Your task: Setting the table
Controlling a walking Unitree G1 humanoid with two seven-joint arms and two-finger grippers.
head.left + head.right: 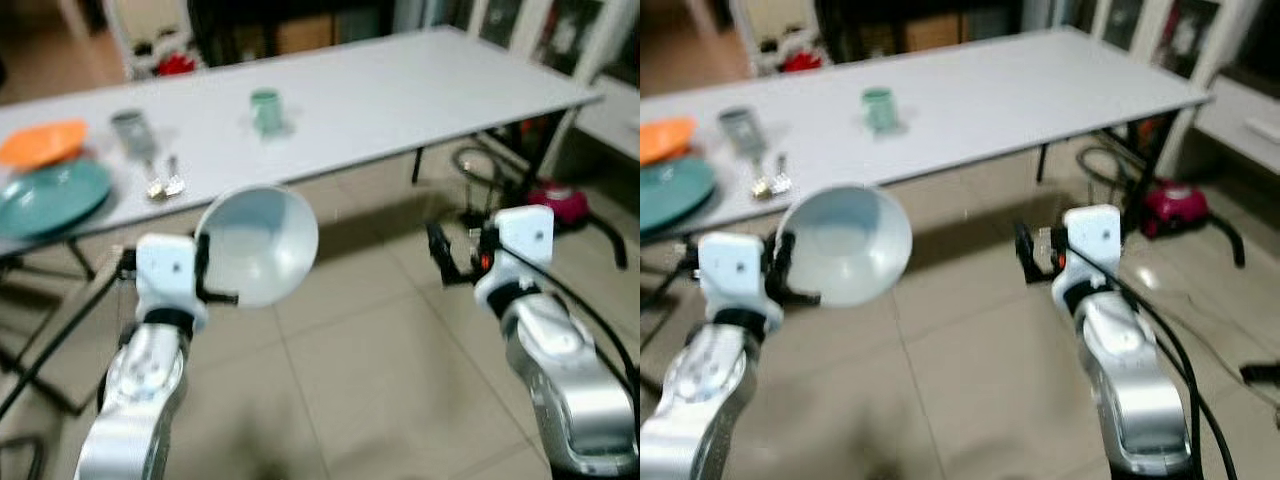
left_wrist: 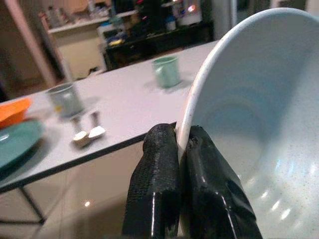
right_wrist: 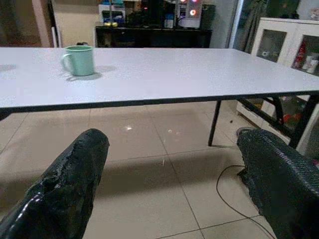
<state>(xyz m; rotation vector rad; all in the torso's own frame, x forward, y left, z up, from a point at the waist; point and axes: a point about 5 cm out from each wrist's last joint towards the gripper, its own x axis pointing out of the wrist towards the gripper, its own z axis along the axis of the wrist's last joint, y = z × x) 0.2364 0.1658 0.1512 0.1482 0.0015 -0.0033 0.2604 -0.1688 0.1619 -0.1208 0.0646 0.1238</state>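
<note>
My left gripper (image 2: 182, 137) is shut on the rim of a pale blue bowl (image 1: 258, 245). It holds the bowl tilted above the tiled floor, short of the long white table's (image 1: 420, 85) near edge. On the table stand a green mug (image 1: 266, 110) and a grey cup (image 1: 130, 130). Two spoons (image 1: 165, 185), a teal plate (image 1: 50, 195) and an orange dish (image 1: 42, 142) lie there too. My right gripper (image 3: 174, 164) is open and holds nothing. It hovers over the floor facing the table, and its fingers (image 1: 440, 255) stand apart.
A red vacuum cleaner (image 1: 562, 200) with black hose and cables lies on the floor under the table's right end. Black table legs (image 1: 416, 165) stand ahead. A white cabinet (image 3: 286, 47) is at the far right. Open tiled floor (image 1: 370, 350) lies between me and the table.
</note>
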